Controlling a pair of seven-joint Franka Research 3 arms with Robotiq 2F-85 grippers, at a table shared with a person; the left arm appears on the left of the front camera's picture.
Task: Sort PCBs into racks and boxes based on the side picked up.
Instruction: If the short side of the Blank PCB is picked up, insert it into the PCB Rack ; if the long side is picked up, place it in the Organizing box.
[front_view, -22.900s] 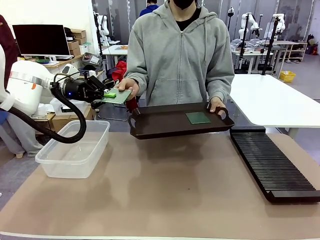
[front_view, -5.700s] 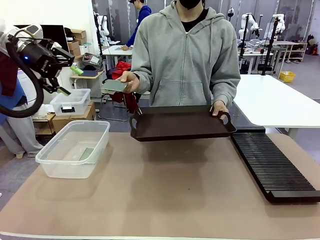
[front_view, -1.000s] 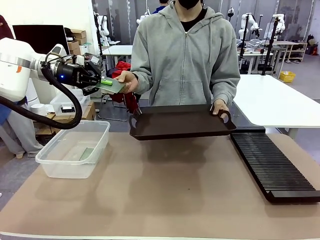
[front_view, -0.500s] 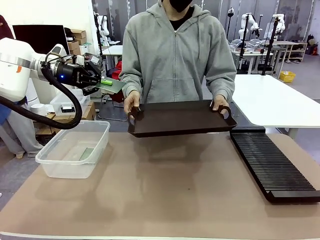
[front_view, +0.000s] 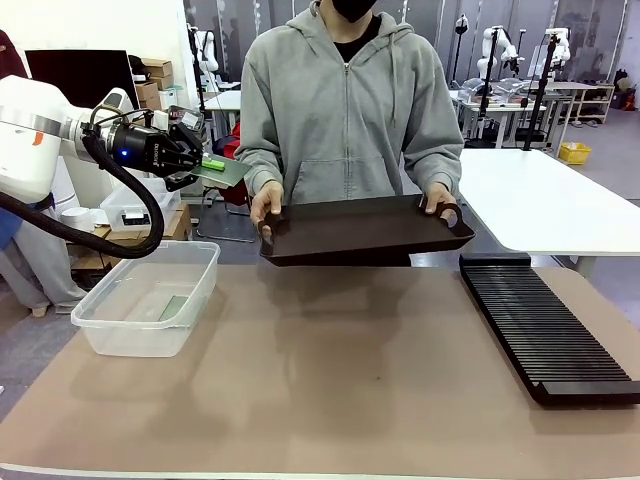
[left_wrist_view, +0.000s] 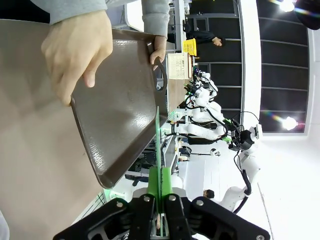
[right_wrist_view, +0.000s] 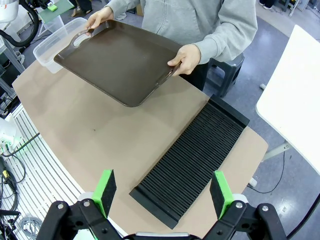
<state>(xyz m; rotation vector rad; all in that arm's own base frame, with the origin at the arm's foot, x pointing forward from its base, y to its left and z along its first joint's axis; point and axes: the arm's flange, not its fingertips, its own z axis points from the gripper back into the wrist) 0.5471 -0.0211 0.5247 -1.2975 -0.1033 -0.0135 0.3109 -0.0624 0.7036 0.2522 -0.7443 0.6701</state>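
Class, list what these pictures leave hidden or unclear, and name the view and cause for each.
- PCB faces: left wrist view, seen edge-on.
- Left gripper grip: front view, too small.
- Item in the box: front view, blurred by translucent wall.
- Rack near end: right wrist view, behind the right gripper.

Two PCBs (front_view: 224, 170), one rack (front_view: 545, 330), one box (front_view: 150, 297)

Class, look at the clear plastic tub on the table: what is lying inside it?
One green PCB lies flat on the floor of the clear tub, toward its near side. The translucent walls blur the view, so whether another board lies beneath it cannot be told.
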